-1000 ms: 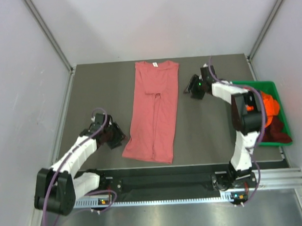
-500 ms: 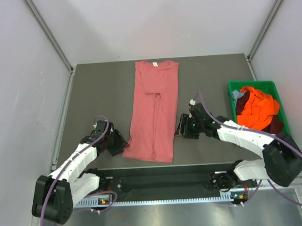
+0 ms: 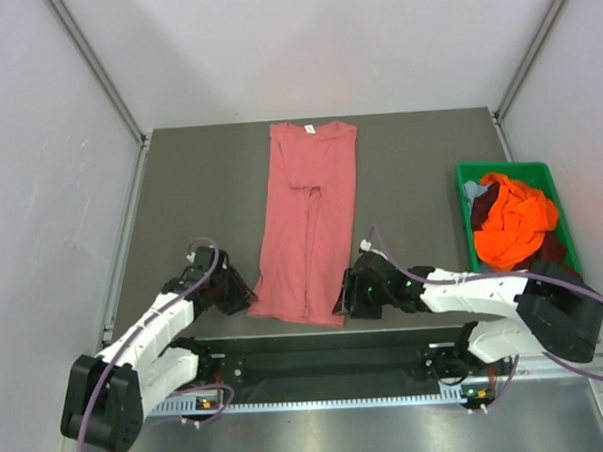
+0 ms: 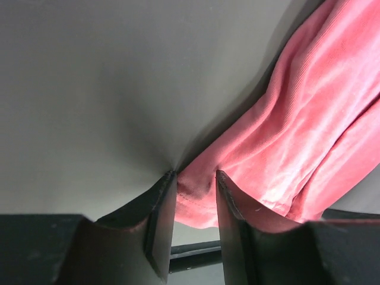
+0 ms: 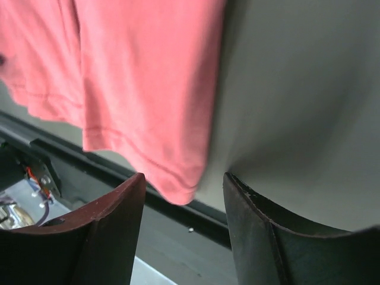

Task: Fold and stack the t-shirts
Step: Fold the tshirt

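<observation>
We find the pink shirt [image 3: 309, 221] lying flat on the bench [image 3: 200, 190]. It is folded lengthwise into a narrow strip, with its collar toward the far edge and its hem toward the arms.

The left tool [image 4: 193, 178] is down on the bench at the hem's left corner. Its jaws stand a narrow gap apart and the corner of the cloth lies in that gap. The cloth is not visibly squeezed (it touches the inner face of one finger at most).

The right tool [image 5: 184, 178] sits at the hem's right corner with its jaws wide apart. The corner lies between them and neither finger touches it. It has hold of nothing.

Well apart, at the right edge of the bench, stands a green bin [image 3: 462, 179]. It holds an orange shirt [image 3: 517, 222] heaped over a dark maroon shirt [image 3: 558, 253]. A bluish shirt [image 3: 473, 189] shows at its far left corner.
</observation>
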### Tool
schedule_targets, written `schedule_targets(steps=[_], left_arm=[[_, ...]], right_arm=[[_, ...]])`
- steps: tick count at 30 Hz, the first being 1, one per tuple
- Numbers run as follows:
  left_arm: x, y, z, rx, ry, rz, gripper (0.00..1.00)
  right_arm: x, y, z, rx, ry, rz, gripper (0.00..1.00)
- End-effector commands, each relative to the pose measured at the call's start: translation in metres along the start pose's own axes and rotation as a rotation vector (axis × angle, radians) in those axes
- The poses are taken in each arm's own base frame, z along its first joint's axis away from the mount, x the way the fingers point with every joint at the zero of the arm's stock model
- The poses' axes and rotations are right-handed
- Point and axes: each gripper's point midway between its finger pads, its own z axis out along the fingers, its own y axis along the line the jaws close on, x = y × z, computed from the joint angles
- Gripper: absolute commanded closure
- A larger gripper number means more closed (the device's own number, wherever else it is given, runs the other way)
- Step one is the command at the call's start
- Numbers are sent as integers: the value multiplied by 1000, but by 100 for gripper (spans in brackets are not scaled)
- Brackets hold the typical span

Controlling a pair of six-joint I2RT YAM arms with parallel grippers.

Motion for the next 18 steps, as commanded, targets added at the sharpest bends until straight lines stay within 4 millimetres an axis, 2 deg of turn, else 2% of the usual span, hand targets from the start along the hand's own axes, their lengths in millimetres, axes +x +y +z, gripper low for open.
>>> schedule_targets(steps=[1, 2, 5, 6, 7, 10, 11, 12, 13, 14, 18], left_arm=[[6, 5, -2, -16, 8, -42, 62], [6, 5, -3, -16, 6, -43, 62], [9, 7, -2, -24, 21, -50, 67], [11, 7, -2, -26, 32, -55, 69], [13, 8, -2, -29, 40, -57, 78], [16, 5, -5, -9, 51, -61, 84], [15, 5, -9, -14, 47, -57, 80], [12, 3, -12, -10, 31, -34, 74], [8, 0, -16, -5, 8, -13, 66], [5, -3, -23, -17, 8, -17, 45], [15, -5, -25, -4, 63, -8, 43]], right_arm=[[9, 10, 5, 4, -19, 32, 44], [6, 3, 8, 40, -36, 22, 44], [6, -2, 8, 67, -39, 17, 47], [7, -4, 8, 70, -38, 18, 49], [7, -4, 7, 68, -39, 17, 51], [6, -4, 5, 65, -49, 13, 63], [3, 0, 6, 46, -60, 5, 69], [1, 1, 5, 37, -72, -12, 85], [-5, -2, 4, 50, -105, -21, 92], [-6, -6, 4, 61, -114, -26, 100], [-9, -9, -2, 70, -124, -65, 100]])
